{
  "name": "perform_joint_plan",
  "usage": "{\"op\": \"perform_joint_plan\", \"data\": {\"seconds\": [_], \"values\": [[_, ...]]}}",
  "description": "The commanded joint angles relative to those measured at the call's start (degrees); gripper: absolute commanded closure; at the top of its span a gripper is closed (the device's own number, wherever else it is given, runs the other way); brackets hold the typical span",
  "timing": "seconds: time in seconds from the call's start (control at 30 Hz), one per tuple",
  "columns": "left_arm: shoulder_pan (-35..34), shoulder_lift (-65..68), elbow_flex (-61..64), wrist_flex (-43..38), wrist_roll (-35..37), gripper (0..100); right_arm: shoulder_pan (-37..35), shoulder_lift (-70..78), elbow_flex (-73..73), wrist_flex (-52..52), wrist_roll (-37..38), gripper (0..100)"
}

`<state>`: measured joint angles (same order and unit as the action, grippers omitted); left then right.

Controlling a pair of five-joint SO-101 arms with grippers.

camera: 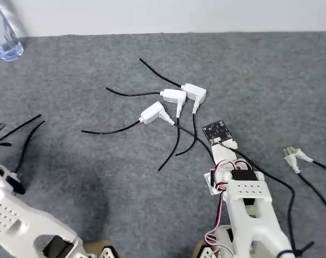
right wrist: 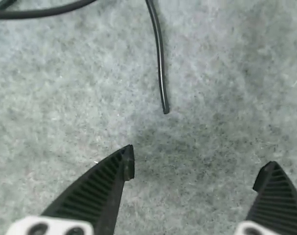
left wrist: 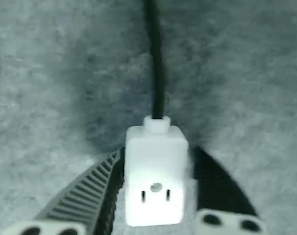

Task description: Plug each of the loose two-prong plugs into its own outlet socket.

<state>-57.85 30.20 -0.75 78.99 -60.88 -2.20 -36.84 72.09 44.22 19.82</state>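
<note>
Left claw closing on white socket, cord trailing away from it. Right claw released, low over bench. Loose plug lies on bench to right arm's right, nearer that arm, axis slanted.

The worktop is grey all over, with a soft, fuzzy top like felt or thin carpet; little light and dark specks show in it up close; a white wall stands along its far side; in the far left corner, close to the wall, stands a see-through bottle or glass; its bottom looks a bit blue; its top is cut off, so I cannot tell which it is.
</note>
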Motion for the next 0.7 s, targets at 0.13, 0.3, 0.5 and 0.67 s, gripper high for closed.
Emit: {"op": "perform_joint_plan", "data": {"seconds": [0.13,0.3,0.5,0.67], "values": [[0.0,-1.7,0.4,5.0,-1.4,98,-0.3,-1.3,-0.4,-1.0,-0.4,62.3],[4.5,-11.4,-1.7,20.3,-1.4,99,-0.4,-1.3,-0.4,-1.0,-0.4,62.3],[13.3,-35.3,2.5,21.5,-1.5,99,-0.4,-1.3,-0.3,-1.0,-0.4,62.3],[30.5,-57.4,20.2,21.5,-7.3,99,0.0,-1.3,-0.3,-1.0,-0.4,62.3]]}}
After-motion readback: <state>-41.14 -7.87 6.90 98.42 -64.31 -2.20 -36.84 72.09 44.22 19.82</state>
